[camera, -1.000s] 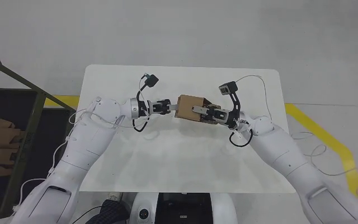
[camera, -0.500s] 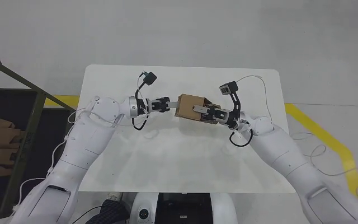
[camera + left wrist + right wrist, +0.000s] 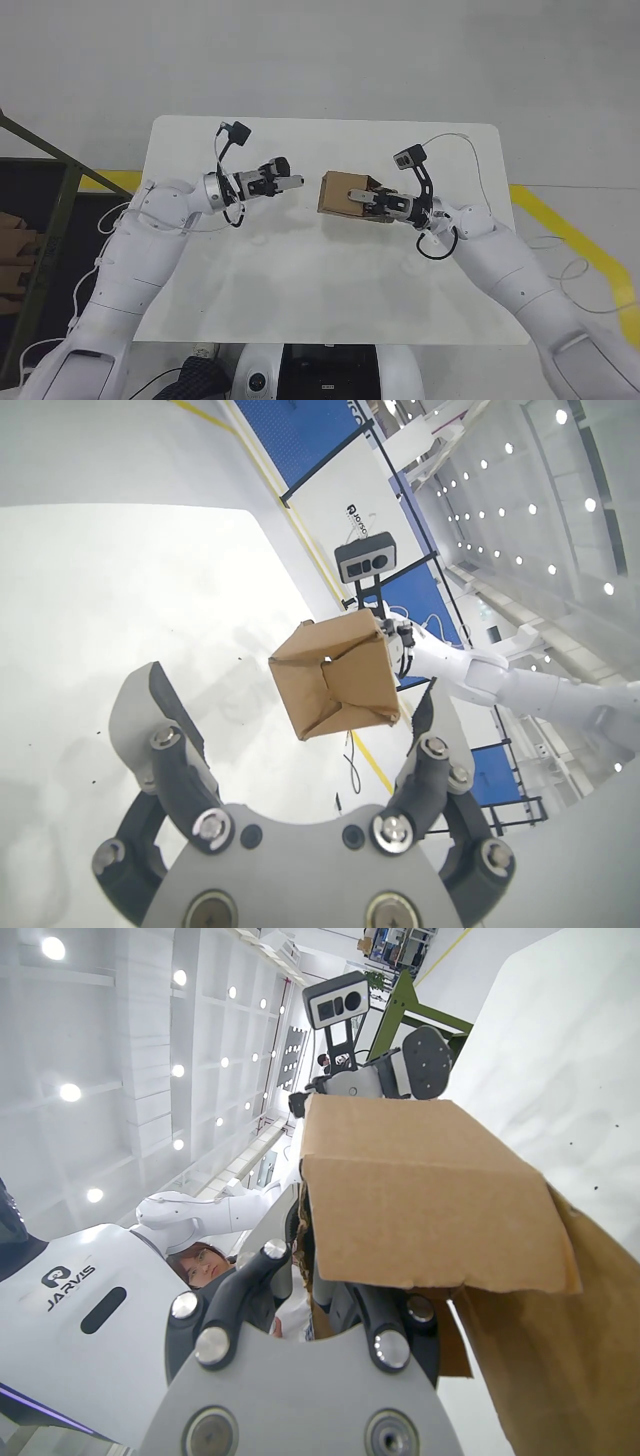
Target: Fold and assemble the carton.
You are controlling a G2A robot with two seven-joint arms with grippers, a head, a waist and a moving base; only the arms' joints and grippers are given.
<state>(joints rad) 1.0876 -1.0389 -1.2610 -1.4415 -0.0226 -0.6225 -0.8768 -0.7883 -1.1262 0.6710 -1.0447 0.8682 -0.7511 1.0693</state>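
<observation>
Carton (image 3: 345, 192) held up, desk (image 3: 320, 290) under it | right pincer (image 3: 370, 199) pinches carton's open end so its folded end faces out | left pincer (image 3: 295, 183) spread wide near that folded end, not touching, maybe ready to press flaps.

The table (image 3: 300, 290) is viewed from overhead, while the carton (image 3: 335, 677), shared by all three views, is seen from a little way off by the left wrist camera and from close against it by the right, the two facing each other.
</observation>
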